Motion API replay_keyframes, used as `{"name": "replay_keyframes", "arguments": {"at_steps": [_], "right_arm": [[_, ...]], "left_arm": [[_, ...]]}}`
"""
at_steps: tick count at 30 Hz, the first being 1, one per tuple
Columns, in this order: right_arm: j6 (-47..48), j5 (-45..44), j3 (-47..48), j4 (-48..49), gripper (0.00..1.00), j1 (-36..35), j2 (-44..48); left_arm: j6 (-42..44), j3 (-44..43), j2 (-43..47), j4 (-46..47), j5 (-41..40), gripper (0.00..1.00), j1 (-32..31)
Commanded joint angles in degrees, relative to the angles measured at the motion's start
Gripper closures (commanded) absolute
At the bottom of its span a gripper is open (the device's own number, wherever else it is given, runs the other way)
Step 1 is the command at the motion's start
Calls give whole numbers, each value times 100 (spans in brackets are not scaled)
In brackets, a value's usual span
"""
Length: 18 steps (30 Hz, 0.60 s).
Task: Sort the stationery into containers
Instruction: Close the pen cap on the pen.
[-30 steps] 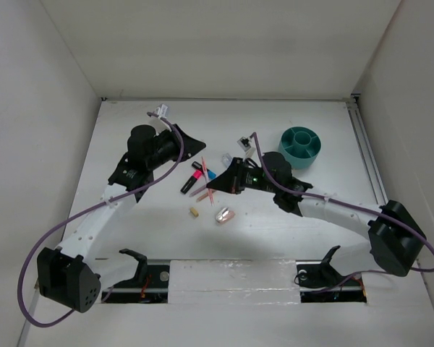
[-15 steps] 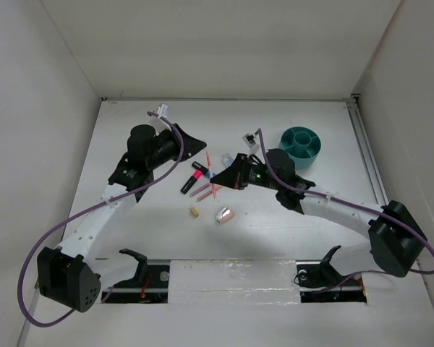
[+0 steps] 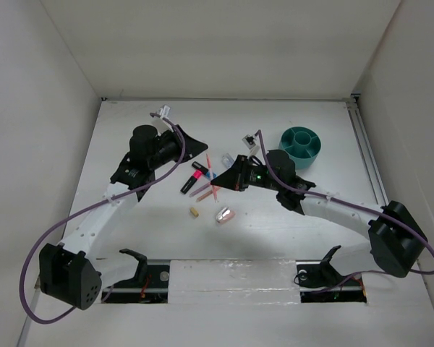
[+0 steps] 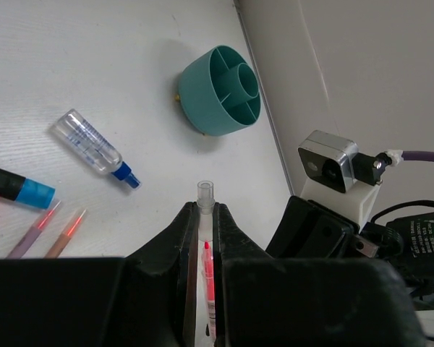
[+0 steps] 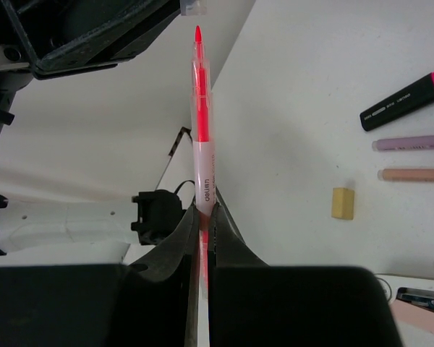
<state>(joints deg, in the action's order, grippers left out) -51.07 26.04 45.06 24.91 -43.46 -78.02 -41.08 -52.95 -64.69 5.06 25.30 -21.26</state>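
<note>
My left gripper [image 4: 205, 210] is shut on a small clear pen cap [image 4: 205, 191]. My right gripper [image 5: 202, 210] is shut on a thin pink pen [image 5: 201, 130] whose red tip points at that cap, almost touching it. Both grippers meet above the table's middle [image 3: 211, 165]. On the table lie a black marker with a pink cap [image 3: 190, 178], a blue-capped marker [image 4: 14, 186], a clear blue-capped tube [image 4: 94, 144], two thin pink pens [image 5: 412, 143], a tan block [image 3: 194, 212] and a silver-pink oval piece [image 3: 225, 214]. The teal divided bowl [image 3: 300, 153] stands at the back right.
White walls close in the table on the left, back and right. The right wrist camera housing [image 4: 331, 160] sits close beside my left fingers. The arm bases and black rests [image 3: 134, 262] line the near edge.
My right gripper has shifted a little to the right and back with the pink pen. The left gripper has barely moved. The items on the table lie where they were.
</note>
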Motion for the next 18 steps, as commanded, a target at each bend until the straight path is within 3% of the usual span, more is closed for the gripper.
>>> {"name": "replay_keyframes", "arguments": {"at_steps": [1, 18], "right_arm": [[-8, 120, 38, 436, 100, 40, 173], [-8, 173, 38, 489, 100, 145, 120]], "left_arm": [[-40, 13, 17, 338, 168, 100, 34], [-40, 180, 17, 390, 221, 100, 34]]}}
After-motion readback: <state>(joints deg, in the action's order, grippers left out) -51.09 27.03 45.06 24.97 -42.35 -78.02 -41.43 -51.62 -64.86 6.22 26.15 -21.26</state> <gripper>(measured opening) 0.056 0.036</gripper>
